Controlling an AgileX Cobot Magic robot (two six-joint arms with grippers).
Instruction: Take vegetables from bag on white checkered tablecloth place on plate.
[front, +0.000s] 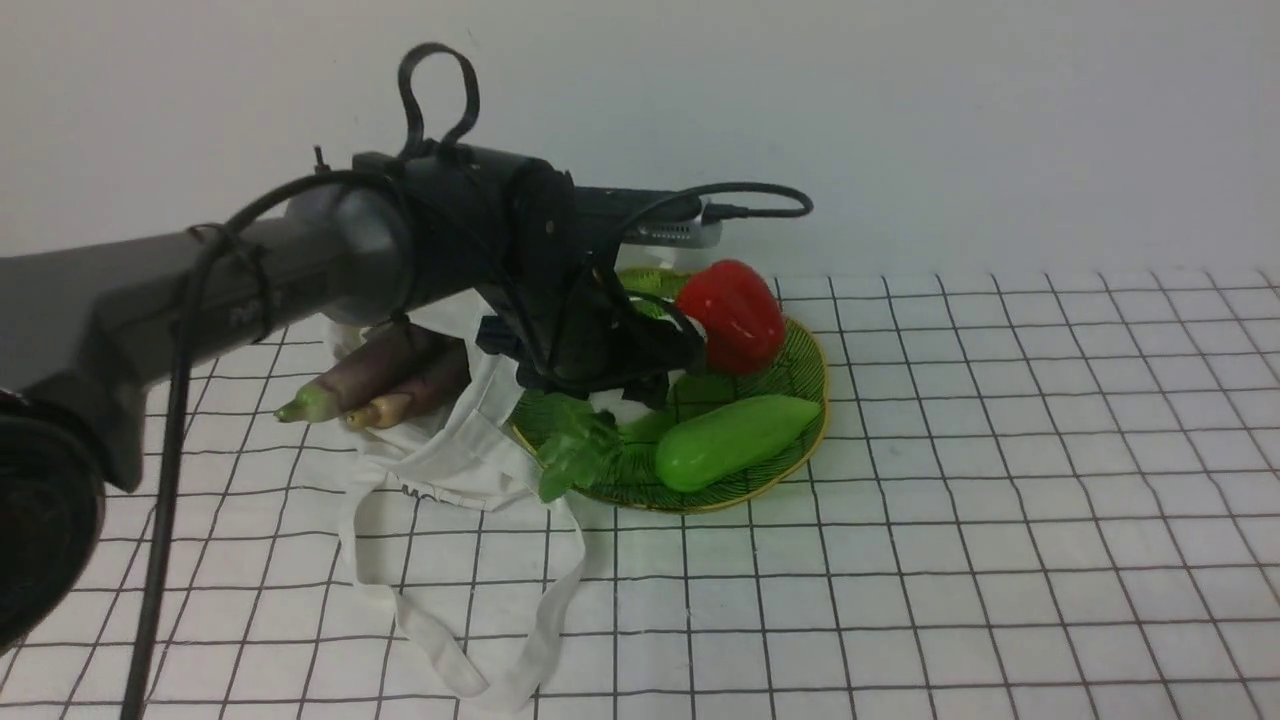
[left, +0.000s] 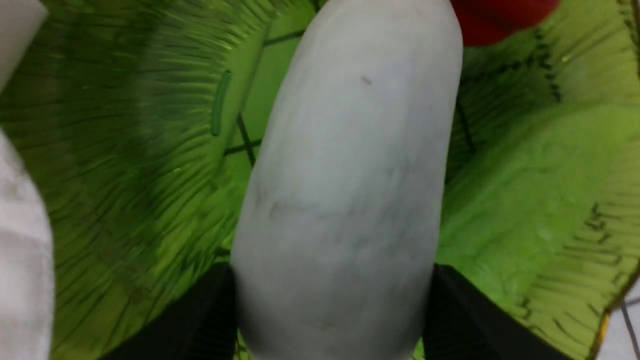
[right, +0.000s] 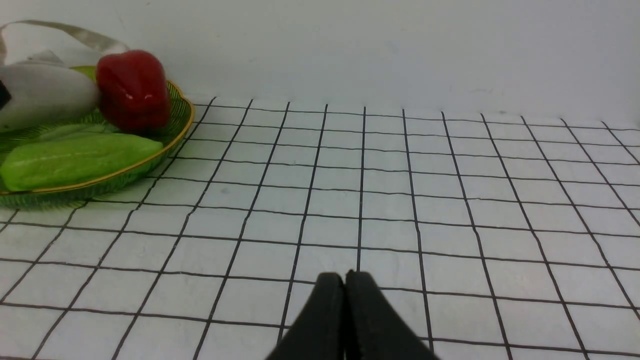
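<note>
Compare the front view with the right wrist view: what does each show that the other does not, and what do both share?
Only the front view: the two eggplants and the left arm.

Only the right wrist view: the right gripper, its fingers together.

Both: the white radish, the red pepper, the green vegetable, the gold-rimmed green plate and the checkered tablecloth.
</note>
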